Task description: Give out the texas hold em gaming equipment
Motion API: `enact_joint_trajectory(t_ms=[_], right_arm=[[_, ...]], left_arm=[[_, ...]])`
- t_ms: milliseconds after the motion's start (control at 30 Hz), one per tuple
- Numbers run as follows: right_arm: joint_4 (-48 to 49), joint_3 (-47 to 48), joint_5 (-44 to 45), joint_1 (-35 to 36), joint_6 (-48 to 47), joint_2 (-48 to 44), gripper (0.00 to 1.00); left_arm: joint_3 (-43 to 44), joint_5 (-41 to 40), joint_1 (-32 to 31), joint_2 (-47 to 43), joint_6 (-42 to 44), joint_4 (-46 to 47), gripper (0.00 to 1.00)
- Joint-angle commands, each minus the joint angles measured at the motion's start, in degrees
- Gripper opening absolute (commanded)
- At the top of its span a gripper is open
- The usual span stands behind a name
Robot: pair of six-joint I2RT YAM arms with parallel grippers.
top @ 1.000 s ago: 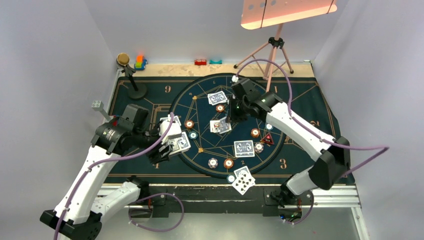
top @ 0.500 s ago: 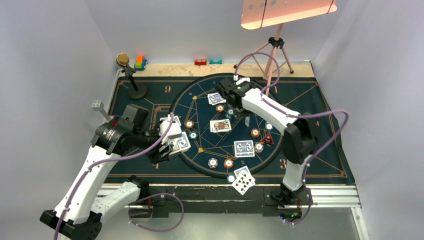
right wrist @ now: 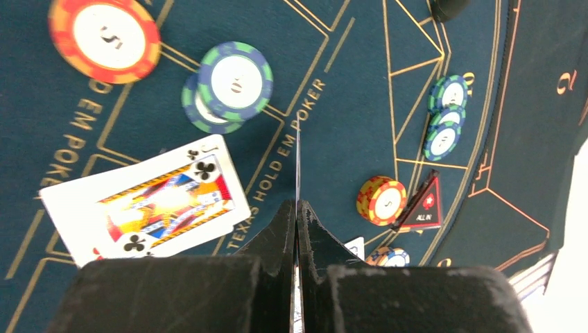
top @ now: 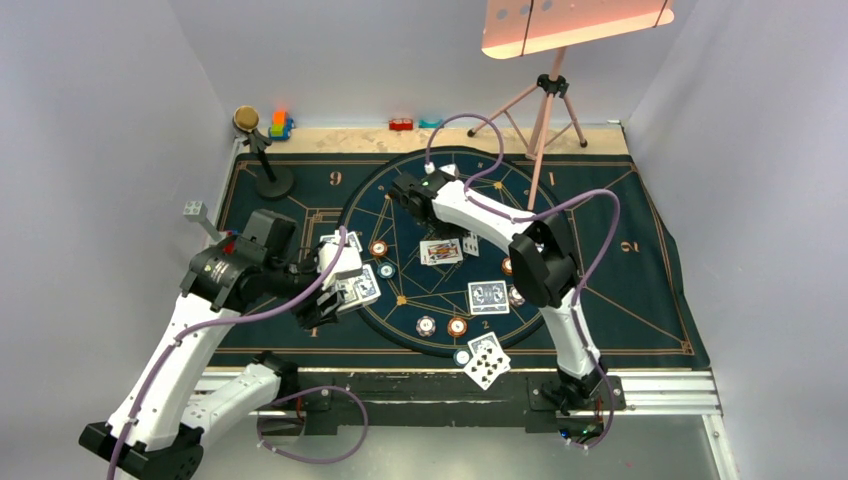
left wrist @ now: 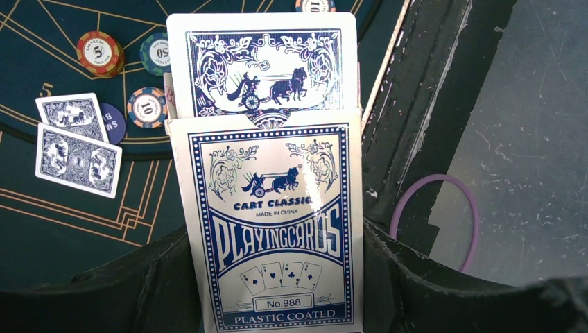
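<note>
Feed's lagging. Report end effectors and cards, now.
Left end effector shut on card box. Right end effector shut on one card, edge-on. Chips and jack below.

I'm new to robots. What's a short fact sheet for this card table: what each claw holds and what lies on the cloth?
Left gripper: shut on a blue-and-white playing-card box, a blue-backed card poking from its top
Right gripper: shut on one thin playing card, seen edge-on
Face-up card: jack of clubs, flat on the dark blue mat with gold lines
Chips: round orange chip and blue-green chip on the mat
</note>
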Motion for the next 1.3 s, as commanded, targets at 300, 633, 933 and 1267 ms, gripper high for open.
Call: enact_joint_trajectory(t_ms=[300,633,933,1267], right_arm=[[1.04,6.48,-4.62,2.39,0.28,5.37,0.00],[3.59,3.90,-6.10,4.03,-0.29,5.35,0.00],[10.01,2.00,-14.11,4.03,-3.97,2.12,0.39],[13.12,1.46,-19.24,3.75,-6.61,-7.17,0.72]], left_arm=[[0.91,0.49,0.09,-1.67,0.65,-0.66,0.00],[0.89,0.88,0.09,-1.50,0.83,-1.01,0.00],[0.65,0.66,0.11,-1.61,1.23,-1.49,0.00],[0.40,0.21,0.09,-1.23,1.32,-0.85,0.00]])
